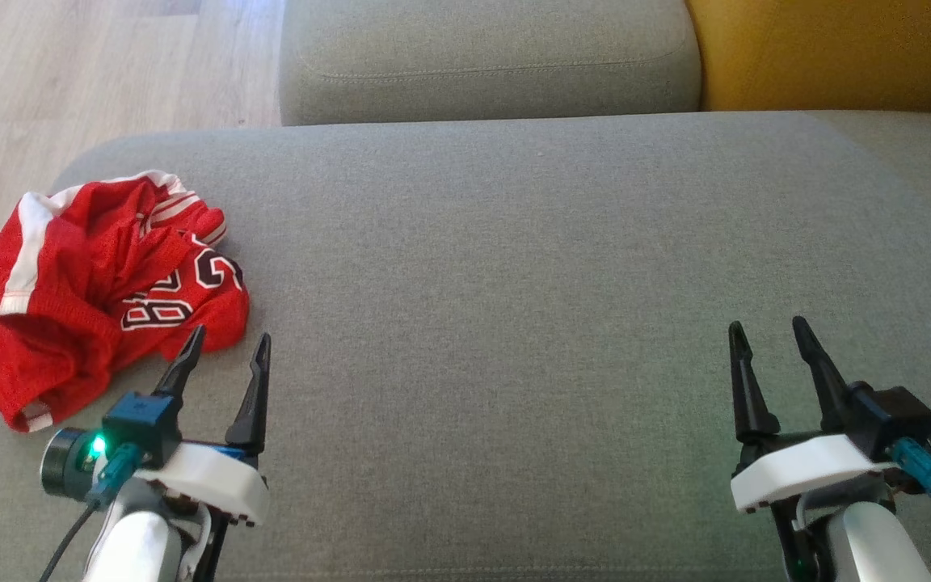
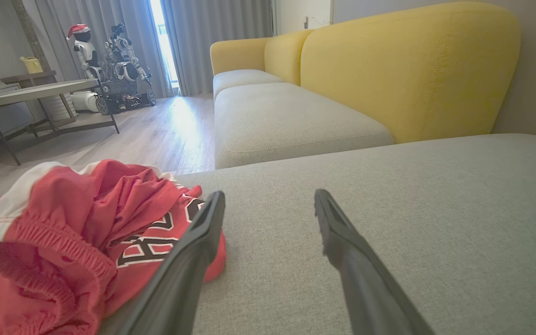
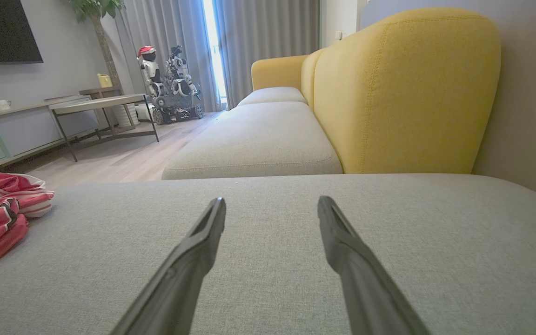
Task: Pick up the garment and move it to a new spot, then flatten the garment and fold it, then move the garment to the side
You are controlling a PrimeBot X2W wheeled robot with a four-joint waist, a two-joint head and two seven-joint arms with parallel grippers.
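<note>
Our left gripper (image 1: 231, 333) low at left, fingers spread and empty, just beside the crumpled red garment (image 1: 94, 291) lying at the grey cushion's (image 1: 498, 267) left edge, our right gripper (image 1: 768, 323) also spread wide, empty, well apart from it

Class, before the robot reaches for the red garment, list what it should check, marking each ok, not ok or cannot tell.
1. Left claw open, empty: ok.
2. Right claw open, empty: ok.
3. Sight of the red mesh garment at the grey cushion's left end: ok.
4. Left claw beside the garment: ok.
5. Garment flat: not ok, crumpled.
6. Claw contact with cloth: cannot tell.
</note>
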